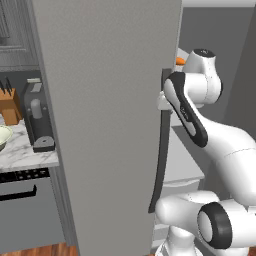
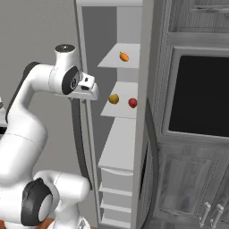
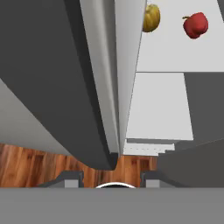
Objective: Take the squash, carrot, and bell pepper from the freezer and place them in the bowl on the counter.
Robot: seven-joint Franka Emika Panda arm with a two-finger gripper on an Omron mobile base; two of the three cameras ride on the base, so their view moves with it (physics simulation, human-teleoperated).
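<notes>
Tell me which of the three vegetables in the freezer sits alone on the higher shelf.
The carrot: orange, alone on the upper shelf. The squash and bell pepper sit side by side one shelf below.

A rendered kitchen: tall grey freezer (image 1: 110, 125), marble counter (image 1: 25, 150) with knife block (image 1: 10, 106), grey wood-grain cabinets (image 2: 197, 179).

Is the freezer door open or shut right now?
Open: the freezer door stands swung out, and the squash, bell pepper and carrot show on its shelves.
</notes>
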